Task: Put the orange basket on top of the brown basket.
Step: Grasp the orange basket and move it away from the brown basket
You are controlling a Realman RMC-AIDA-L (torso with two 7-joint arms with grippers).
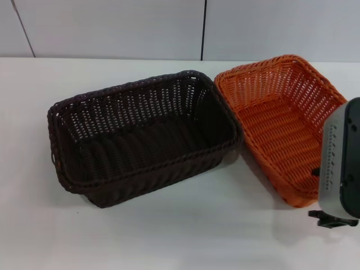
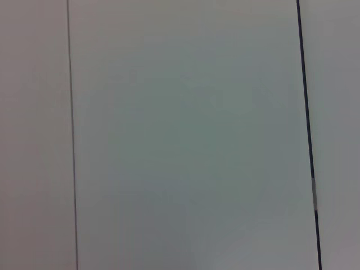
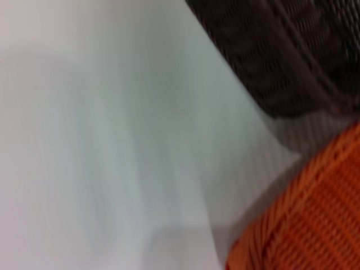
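The orange basket (image 1: 281, 121) sits on the white table at the right, tilted, its left rim leaning against the brown basket (image 1: 140, 138), which stands at the centre-left. My right arm's grey wrist body (image 1: 340, 169) hangs over the orange basket's near right corner; its dark fingers show in part. The right wrist view shows the orange basket's rim (image 3: 306, 225) and the brown basket's side (image 3: 281, 50) close up. The left gripper is out of view; its wrist view shows only a pale wall.
The white table (image 1: 169, 236) reaches back to a panelled wall (image 1: 112, 28). Bare tabletop lies in front of both baskets.
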